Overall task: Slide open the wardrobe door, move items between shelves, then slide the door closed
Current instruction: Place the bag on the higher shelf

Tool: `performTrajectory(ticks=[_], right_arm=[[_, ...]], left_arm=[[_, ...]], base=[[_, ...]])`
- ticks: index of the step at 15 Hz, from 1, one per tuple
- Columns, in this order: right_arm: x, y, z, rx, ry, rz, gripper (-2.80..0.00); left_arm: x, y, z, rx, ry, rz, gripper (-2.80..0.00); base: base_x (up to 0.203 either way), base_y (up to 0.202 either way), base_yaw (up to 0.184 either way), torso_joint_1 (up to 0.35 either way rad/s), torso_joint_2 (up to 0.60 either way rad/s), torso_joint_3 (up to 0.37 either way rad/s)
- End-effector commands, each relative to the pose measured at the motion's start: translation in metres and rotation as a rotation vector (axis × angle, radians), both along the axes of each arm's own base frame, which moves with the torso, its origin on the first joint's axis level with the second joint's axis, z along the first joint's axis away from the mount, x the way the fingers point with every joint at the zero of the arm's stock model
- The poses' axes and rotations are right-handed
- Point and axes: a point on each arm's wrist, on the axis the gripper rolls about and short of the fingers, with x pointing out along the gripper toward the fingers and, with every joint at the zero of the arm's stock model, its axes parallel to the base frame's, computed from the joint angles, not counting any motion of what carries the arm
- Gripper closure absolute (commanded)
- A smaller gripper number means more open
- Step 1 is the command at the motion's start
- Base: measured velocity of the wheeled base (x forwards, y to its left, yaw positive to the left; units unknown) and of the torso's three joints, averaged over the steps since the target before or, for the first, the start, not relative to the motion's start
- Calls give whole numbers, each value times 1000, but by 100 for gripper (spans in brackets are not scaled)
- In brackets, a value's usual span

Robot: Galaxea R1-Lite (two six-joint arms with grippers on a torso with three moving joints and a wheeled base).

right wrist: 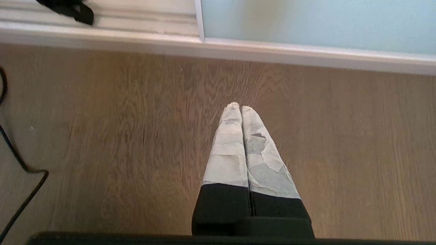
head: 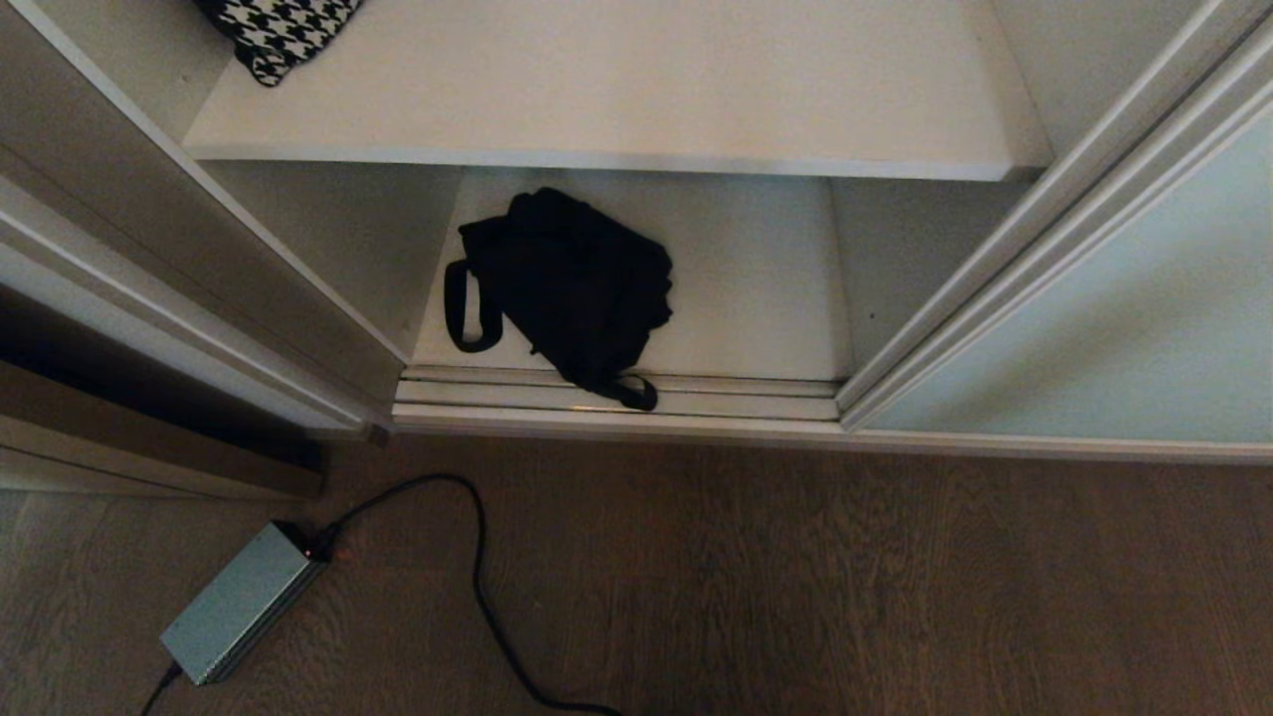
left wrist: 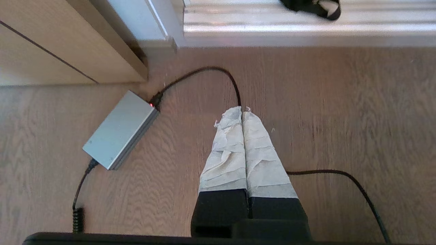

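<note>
The wardrobe stands open in the head view. Its mint-green sliding door (head: 1124, 328) is pushed to the right. A black drawstring bag (head: 572, 288) lies on the bottom shelf (head: 766, 298), one cord loop hanging over the floor track. A black-and-white houndstooth cushion (head: 280, 30) rests at the far left of the upper shelf (head: 636, 89). My left gripper (left wrist: 242, 109) is shut and empty above the wooden floor. My right gripper (right wrist: 237, 107) is likewise shut and empty over the floor, short of the door's bottom rail (right wrist: 306, 56). Neither arm shows in the head view.
A grey power brick (head: 239, 602) with a black cable (head: 482, 577) lies on the wooden floor at the front left. The ridged floor track (head: 617, 398) runs along the wardrobe's front. A wooden cabinet (left wrist: 68, 44) stands at the left.
</note>
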Motion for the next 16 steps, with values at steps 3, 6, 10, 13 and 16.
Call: performTrajectory(ticks=[3, 6, 10, 13, 16], right_arm=[[0, 0, 0, 0, 0, 0, 0], [0, 0, 0, 0, 1, 0, 0], [0, 0, 0, 0, 0, 0, 0], [0, 0, 0, 0, 1, 0, 0], [0, 0, 0, 0, 0, 0, 0]], left_arm=[[0, 0, 0, 0, 4, -1, 0], [0, 0, 0, 0, 4, -1, 0], [0, 0, 0, 0, 4, -1, 0], [0, 0, 0, 0, 3, -1, 0], [0, 0, 0, 0, 1, 0, 0]], base=[[0, 0, 0, 3, 5, -199], [0, 0, 0, 2, 5, -194], [0, 0, 0, 2, 3, -197], [0, 0, 0, 4, 2, -200], [0, 0, 0, -1, 0, -201]])
